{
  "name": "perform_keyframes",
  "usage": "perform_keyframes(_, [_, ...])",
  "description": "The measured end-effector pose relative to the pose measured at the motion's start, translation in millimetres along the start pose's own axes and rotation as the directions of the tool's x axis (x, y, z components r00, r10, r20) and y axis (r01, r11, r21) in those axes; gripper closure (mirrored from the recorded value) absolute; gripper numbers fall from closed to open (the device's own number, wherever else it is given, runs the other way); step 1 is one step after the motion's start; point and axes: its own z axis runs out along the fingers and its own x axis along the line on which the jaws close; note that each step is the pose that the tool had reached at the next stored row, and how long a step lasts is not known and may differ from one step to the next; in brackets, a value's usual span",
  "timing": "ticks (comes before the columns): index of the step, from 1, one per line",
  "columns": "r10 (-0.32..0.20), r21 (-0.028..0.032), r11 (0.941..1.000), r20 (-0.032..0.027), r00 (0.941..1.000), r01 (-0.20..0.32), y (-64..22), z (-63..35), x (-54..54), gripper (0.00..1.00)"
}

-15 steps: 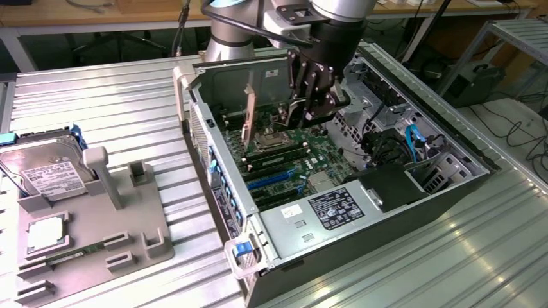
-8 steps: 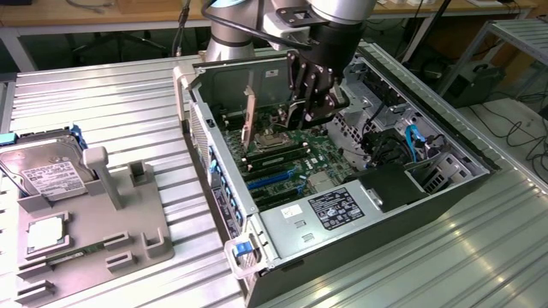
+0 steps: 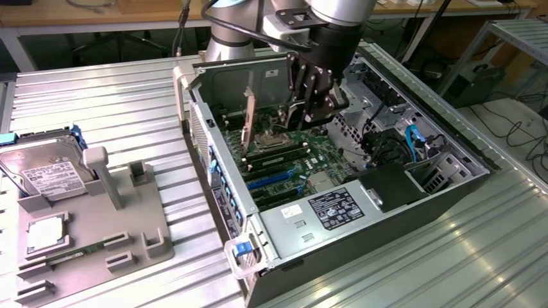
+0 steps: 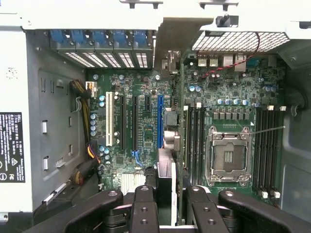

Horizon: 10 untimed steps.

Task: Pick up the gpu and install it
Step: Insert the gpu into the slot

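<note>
While the gripper [image 3: 310, 106] pinches the gpu [image 3: 249, 119] upright at upper centre, misalignment could jam its edge beside the blue slot [image 4: 160, 121].

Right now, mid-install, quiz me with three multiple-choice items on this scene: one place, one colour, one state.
1. Where is the hard drive? A in the case; B on the grey tray; C in the gripper.
2. What colour are the rear slot clips? A red; B blue; C yellow.
3. The gpu is: A on the grey tray; B on the floor; C gripped over the motherboard.
Answers: B, the hard drive lies on the grey tray at the exterior view's left; B, the rear slot clips are blue; C, the gripper holds the gpu edge-on inside the case.
</note>
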Motion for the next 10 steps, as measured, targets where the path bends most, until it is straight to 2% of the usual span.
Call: perform_keyframes(10, [0.000, 0.0000, 1.0000, -0.0001, 1.0000, 0.000, 0.0, 2.2, 0.0, 0.72])
